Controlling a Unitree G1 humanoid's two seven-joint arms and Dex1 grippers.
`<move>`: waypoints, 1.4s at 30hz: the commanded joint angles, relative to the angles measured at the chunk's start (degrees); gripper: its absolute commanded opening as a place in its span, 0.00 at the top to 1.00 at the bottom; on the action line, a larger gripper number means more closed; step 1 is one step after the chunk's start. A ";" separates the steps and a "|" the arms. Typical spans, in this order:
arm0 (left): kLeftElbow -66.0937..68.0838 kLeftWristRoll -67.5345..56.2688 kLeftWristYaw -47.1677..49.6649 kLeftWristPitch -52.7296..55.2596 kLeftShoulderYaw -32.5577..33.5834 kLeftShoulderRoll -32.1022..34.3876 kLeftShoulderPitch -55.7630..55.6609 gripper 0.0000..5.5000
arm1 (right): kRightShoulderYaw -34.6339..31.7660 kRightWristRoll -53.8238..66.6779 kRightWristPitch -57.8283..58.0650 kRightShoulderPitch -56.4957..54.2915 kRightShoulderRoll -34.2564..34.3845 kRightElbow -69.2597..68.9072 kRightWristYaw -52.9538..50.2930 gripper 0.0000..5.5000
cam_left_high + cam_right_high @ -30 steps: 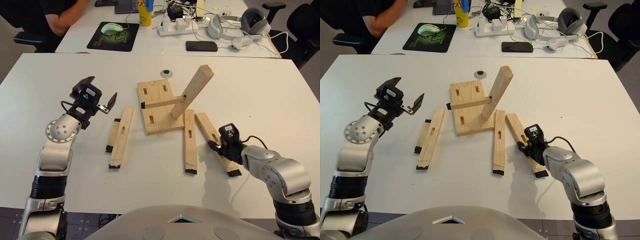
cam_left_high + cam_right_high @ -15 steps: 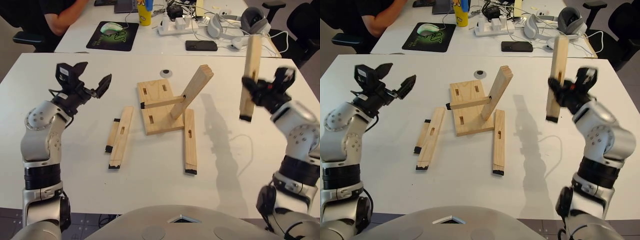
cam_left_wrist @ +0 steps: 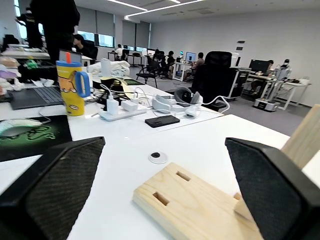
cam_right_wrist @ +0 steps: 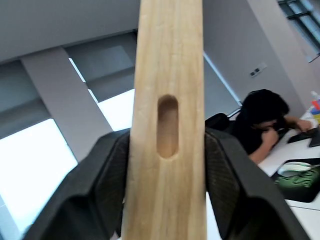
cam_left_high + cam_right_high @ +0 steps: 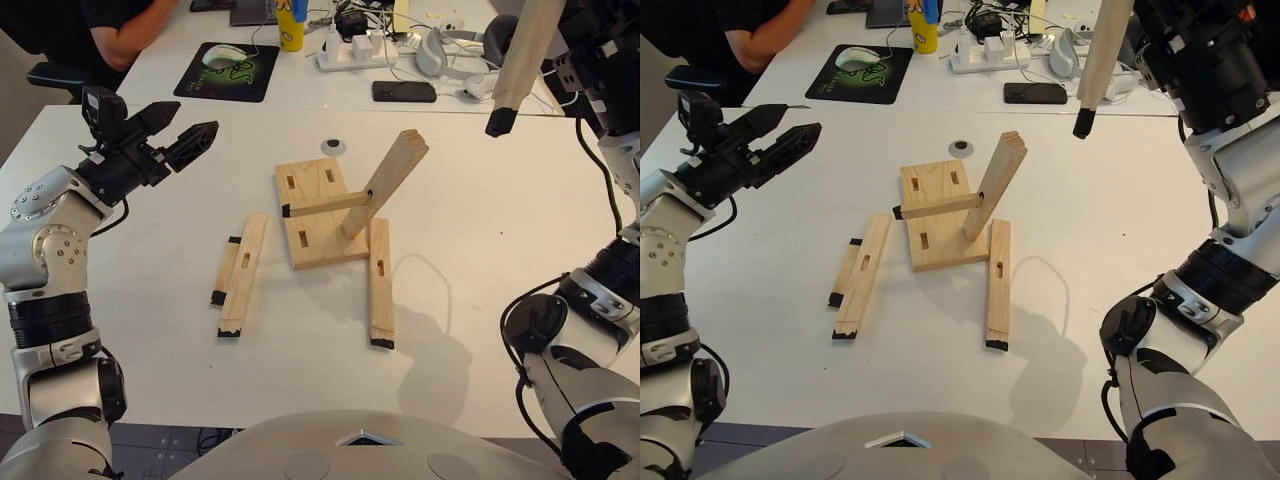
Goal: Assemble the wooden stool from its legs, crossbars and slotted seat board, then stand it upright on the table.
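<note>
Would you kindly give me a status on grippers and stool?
Right gripper shut on a leg, held high. Left gripper open, empty. Seat board flat, one tilted leg standing on it. Nothing in the way.

Pale wooden slotted seat board [image 5: 312, 215] lies flat mid-worktop [image 5: 150, 290]. Leaning leg [image 5: 386, 182] stands tilted on it, thin crossbar [image 5: 325, 205] attached. Right leg [image 5: 380, 283] lies alongside. Left leg [image 5: 243, 272] and short crossbar [image 5: 226, 268] lie to the left. Raised leg [image 5: 525, 55] is aloft, dark tip down.

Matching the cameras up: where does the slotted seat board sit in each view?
Left eye view: seat board flat, centre of the picture.
Right eye view: centre too.
Left wrist view: low, between the fingers of the left gripper.
Right wrist view: looks at the held leg instead.
Shared landmark: the round disc beyond the board.
</note>
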 commanded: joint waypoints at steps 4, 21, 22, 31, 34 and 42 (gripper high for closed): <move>-0.36 -11.60 -3.95 10.11 1.58 1.81 -11.24 0.19 | 12.90 7.41 -4.98 7.29 3.44 -9.49 -6.10 0.62; 5.60 -28.33 -3.58 31.58 -4.03 -4.76 -28.54 0.19 | 30.14 -13.22 -8.65 16.25 1.79 -18.15 16.39 0.62; 5.66 -28.11 -3.75 31.75 -4.44 -4.89 -28.66 0.19 | 30.72 -14.59 -8.83 16.75 1.53 -18.49 18.17 0.62; 3.76 -27.50 -2.85 31.97 -5.18 -5.60 -27.01 0.19 | 33.08 -20.97 -10.49 18.63 1.92 -18.14 25.26 0.62; 3.49 -27.02 -3.19 32.16 -5.25 -4.92 -26.51 0.19 | 32.41 -20.90 -10.50 18.71 1.91 -17.81 25.75 0.62; 3.88 -25.72 -4.14 33.03 -5.99 -3.72 -25.26 0.23 | 31.93 -21.78 -10.15 18.94 0.82 -16.92 27.91 0.62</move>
